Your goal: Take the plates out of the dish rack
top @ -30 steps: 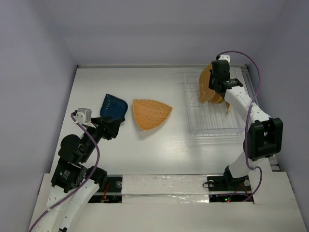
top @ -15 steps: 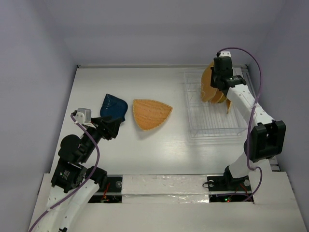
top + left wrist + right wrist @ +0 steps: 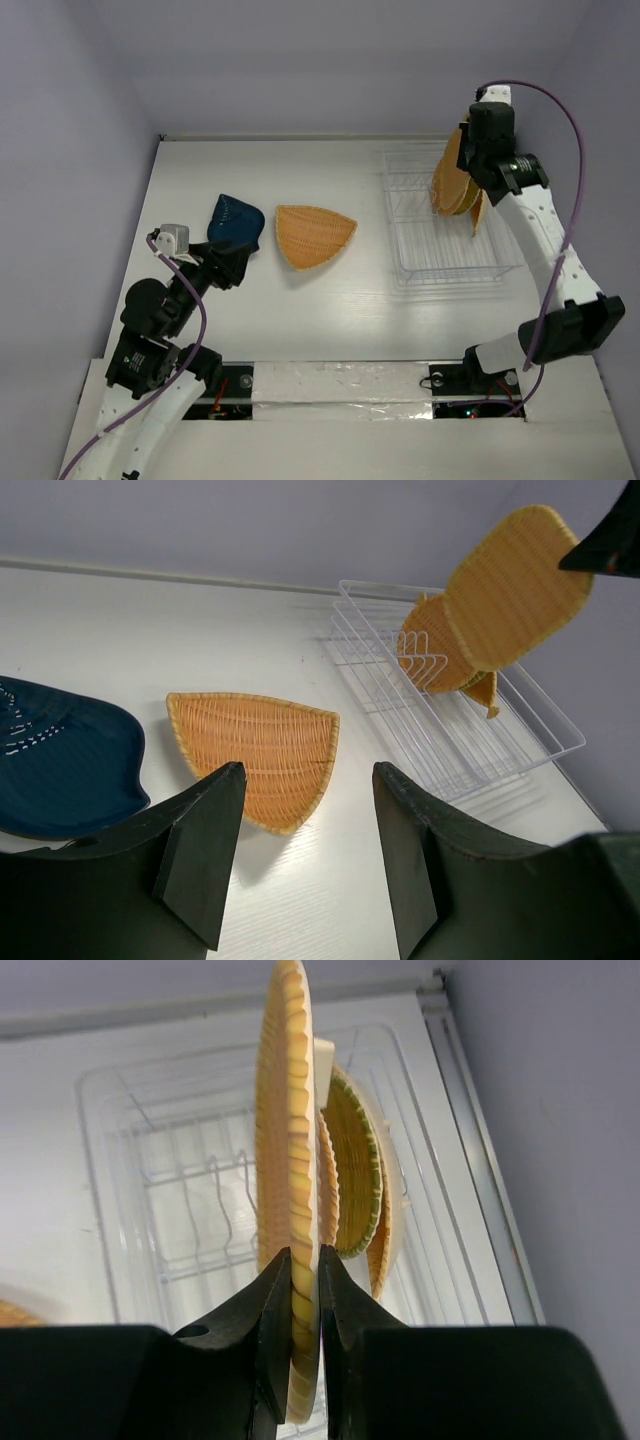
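Gripping an orange woven plate (image 3: 287, 1160) edge-on by its rim, the right gripper (image 3: 298, 1260) holds it at the upper right of the top view, above the dish rack (image 3: 440, 270). The rack holds apparently three upright plates, among them a green-rimmed plate (image 3: 355, 1175). The left gripper (image 3: 308, 780) hangs part open and empty near the blue plate (image 3: 236, 220) and leaf-shaped plate (image 3: 313, 235), both lying on the table (image 3: 350, 310). A second ago the held plate sat lower and further left.

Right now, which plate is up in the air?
The orange plate in the right fingers, above the rack; others stand in it or lie on the table.
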You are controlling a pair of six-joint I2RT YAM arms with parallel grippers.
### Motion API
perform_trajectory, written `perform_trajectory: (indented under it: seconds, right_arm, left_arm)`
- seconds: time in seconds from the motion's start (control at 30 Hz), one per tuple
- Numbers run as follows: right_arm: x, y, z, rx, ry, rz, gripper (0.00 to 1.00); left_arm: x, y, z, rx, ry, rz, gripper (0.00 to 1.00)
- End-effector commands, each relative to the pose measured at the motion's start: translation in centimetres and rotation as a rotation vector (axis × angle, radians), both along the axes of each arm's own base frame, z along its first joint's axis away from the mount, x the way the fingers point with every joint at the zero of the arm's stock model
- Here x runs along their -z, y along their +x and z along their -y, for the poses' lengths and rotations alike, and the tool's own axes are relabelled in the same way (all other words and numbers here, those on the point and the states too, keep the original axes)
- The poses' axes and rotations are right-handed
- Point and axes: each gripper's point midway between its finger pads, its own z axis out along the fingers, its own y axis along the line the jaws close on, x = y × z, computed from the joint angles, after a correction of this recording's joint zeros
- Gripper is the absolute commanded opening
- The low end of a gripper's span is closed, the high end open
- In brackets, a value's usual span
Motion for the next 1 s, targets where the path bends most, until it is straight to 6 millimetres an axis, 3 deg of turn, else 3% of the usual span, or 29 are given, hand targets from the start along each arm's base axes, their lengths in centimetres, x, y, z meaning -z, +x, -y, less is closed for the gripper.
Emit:
perform_trajectory:
  seconds: [0.0, 0.17, 0.33, 0.4, 0.43, 0.47, 0.63, 0.7, 0.77, 0.97]
  right_arm:
    - [-9.0, -2.4, -1.8, -0.058, 0.096, 0.265, 0.0]
    - [-11.5, -3.9, -7.6, -0.261, 0.272, 0.382, 0.0]
    - [-11.1, -4.5, -14.4, -0.503, 0.489, 0.406, 0.0]
    - [-10.9, -4.3, -16.2, -0.554, 0.606, 0.434, 0.0]
    - [-11.9, -4.9, -18.2, -0.652, 0.669, 0.46, 0.0]
    - [-10.3, -5.0, -19.4, -0.662, 0.741, 0.426, 0.0]
    - [-8.5, -4.7, -23.2, -0.739, 1.01, 0.43, 0.0]
    - [-6.1, -4.8, -24.5, -0.753, 1.077, 0.376, 0.0]
    - [-5.2, -4.2, -25.2, -0.746, 1.177, 0.372, 0.0]
    - [0.0, -3.4, -28.9, -0.687, 1.308, 0.262, 0.0]
  left_arm:
    - [-0.9, 0.0, 0.3, 0.013, -0.015, 0.041, 0.51]
    - [-0.8, 0.2, 0.3, 0.01, -0.014, 0.036, 0.51]
    - [-0.7, 0.3, 0.1, -0.002, -0.015, 0.032, 0.51]
    - [-0.7, 0.3, 0.1, -0.001, -0.013, 0.033, 0.51]
    - [-0.7, 0.3, 0.1, -0.002, -0.015, 0.032, 0.51]
    - [-0.7, 0.3, 0.1, -0.002, -0.015, 0.032, 0.51]
    - [-0.7, 0.3, 0.1, -0.002, -0.015, 0.032, 0.51]
    - [-0.7, 0.4, 0.1, -0.002, -0.015, 0.029, 0.51]
    - [-0.6, 0.4, 0.2, 0.001, -0.013, 0.026, 0.51]
    - [-0.6, 0.3, 0.2, 0.005, -0.013, 0.03, 0.51]
